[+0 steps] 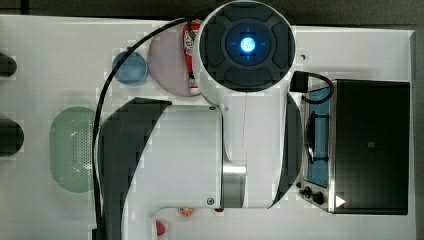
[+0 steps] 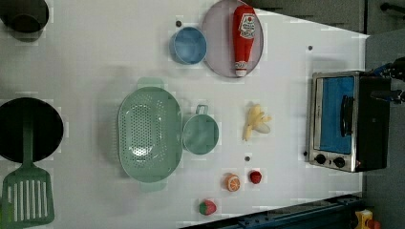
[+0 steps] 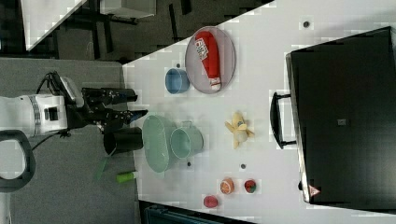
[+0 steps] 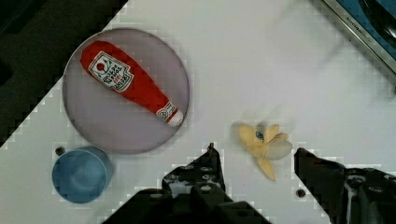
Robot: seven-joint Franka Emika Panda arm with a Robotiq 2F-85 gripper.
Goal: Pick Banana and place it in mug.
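The banana (image 2: 257,121), a pale yellow piece with several lobes, lies on the white table between the teal-green mug (image 2: 200,133) and the toaster oven. The mug stands upright and touches the pale-green basket. In the wrist view the banana (image 4: 264,144) shows between my two dark fingers (image 4: 210,163), well below them, and nothing is held. My gripper (image 4: 255,150) is open. In the right view the gripper (image 3: 140,105) hangs high above the table, with the mug (image 3: 187,141) and the banana (image 3: 239,129) to the right view's right of it.
A red ketchup bottle (image 2: 243,38) lies on a grey plate (image 2: 215,52) beside a blue cup (image 2: 188,45). The perforated basket (image 2: 149,133), a toaster oven (image 2: 344,119), small toy fruits (image 2: 232,182), a dark pan (image 2: 28,129) and a green spatula (image 2: 26,195) share the table.
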